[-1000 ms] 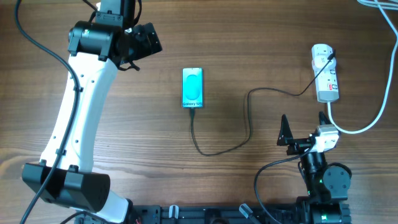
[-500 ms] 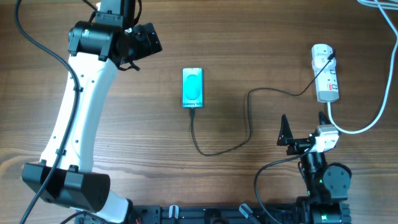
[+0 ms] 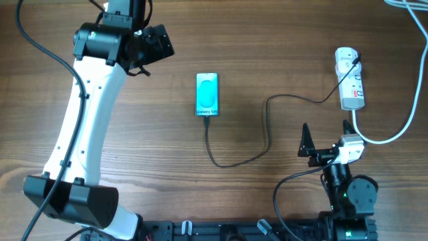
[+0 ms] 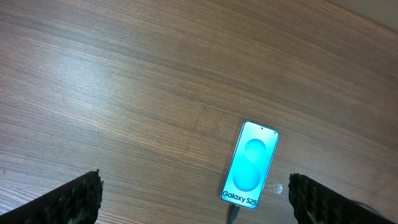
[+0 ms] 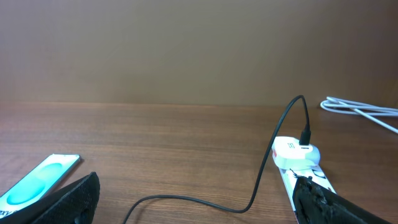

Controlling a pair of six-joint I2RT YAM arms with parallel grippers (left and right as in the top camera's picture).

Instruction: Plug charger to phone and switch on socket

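Black and limp, the charger (image 3: 268, 127) curls from the mid-table phone (image 3: 207, 94) to the socket (image 3: 350, 87) by the right edge; we'd pinch its stiff plug tip (image 3: 208, 118). Left gripper (image 4: 198, 198) and right gripper (image 5: 196, 202) gape wide.

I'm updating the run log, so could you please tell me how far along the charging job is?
Apparently done: the charger cable meets the lower edge of the phone, and its other end sits in the power strip. In hand: nothing; the left gripper and right gripper are open and empty. Left: turning the power strip on; whether it already is on cannot be told.
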